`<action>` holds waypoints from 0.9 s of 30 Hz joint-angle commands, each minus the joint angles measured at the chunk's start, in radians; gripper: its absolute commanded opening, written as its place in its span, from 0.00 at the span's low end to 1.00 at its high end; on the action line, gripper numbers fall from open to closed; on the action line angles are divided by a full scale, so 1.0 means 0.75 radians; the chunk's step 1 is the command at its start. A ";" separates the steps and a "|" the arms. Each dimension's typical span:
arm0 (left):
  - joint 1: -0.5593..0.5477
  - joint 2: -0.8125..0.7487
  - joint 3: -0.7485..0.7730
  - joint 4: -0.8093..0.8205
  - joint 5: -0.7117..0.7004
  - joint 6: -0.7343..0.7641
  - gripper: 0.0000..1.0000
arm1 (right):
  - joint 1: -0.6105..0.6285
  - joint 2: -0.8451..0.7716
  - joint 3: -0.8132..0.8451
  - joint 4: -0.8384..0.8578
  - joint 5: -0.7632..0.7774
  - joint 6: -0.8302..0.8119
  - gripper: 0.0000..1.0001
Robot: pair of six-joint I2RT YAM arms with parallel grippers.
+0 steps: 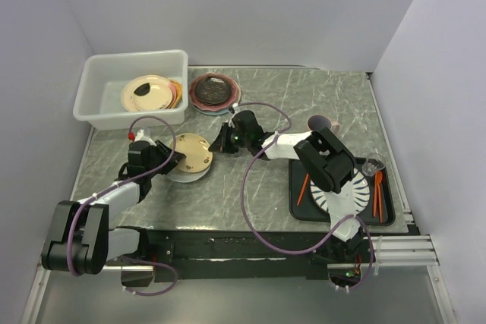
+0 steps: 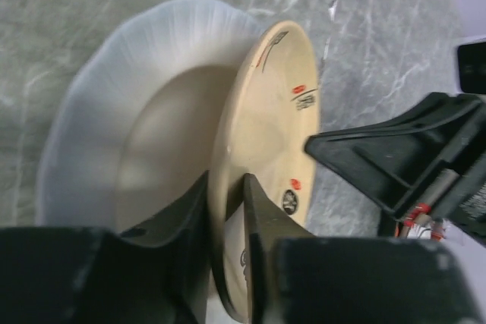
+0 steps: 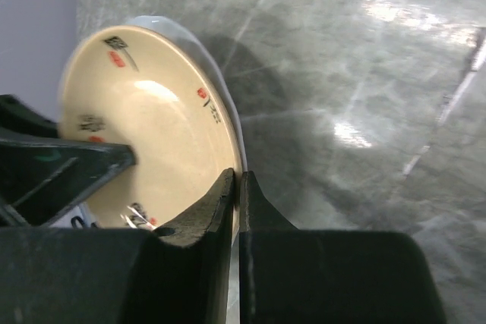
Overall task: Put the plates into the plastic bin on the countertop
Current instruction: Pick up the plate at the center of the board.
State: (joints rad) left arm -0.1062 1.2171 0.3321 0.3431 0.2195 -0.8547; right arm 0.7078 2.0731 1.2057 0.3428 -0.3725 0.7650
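Your left gripper (image 1: 175, 158) pinches the tan-gold plate (image 1: 194, 151), left of centre frame. Your right gripper (image 1: 218, 140) clamps its opposite rim.

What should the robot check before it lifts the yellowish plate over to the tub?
1. Left pincer shut on the tan-gold plate rim: ok.
2. Right pincer shut on the same plate's other side: ok.
3. White plate underneath not clinging to it: cannot tell.
4. Plastic bin has room above its stacked plates: ok.
5. Dark brown plate sits beside the bin, off the likely path: ok.
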 commanded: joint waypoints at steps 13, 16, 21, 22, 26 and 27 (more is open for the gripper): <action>-0.022 -0.017 0.054 -0.081 -0.074 0.047 0.01 | 0.015 -0.013 -0.024 0.001 -0.033 -0.020 0.06; -0.022 -0.038 0.060 -0.097 -0.084 0.049 0.01 | 0.013 -0.032 -0.041 0.005 -0.021 -0.022 0.11; -0.022 -0.066 0.073 -0.140 -0.102 0.060 0.01 | 0.009 -0.077 -0.078 0.026 -0.006 -0.030 0.29; -0.022 -0.072 0.075 -0.149 -0.107 0.060 0.01 | 0.009 -0.081 -0.086 0.030 -0.006 -0.032 0.32; -0.022 -0.089 0.079 -0.169 -0.115 0.064 0.01 | 0.007 -0.107 -0.102 0.040 -0.004 -0.030 0.44; -0.022 -0.093 0.081 -0.171 -0.115 0.062 0.01 | 0.009 -0.109 -0.106 0.046 -0.006 -0.030 0.46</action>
State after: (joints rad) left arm -0.1249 1.1664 0.3634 0.2676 0.2012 -0.8566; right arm 0.7074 2.0567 1.1435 0.3511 -0.3714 0.7578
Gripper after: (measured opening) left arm 0.149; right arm 0.425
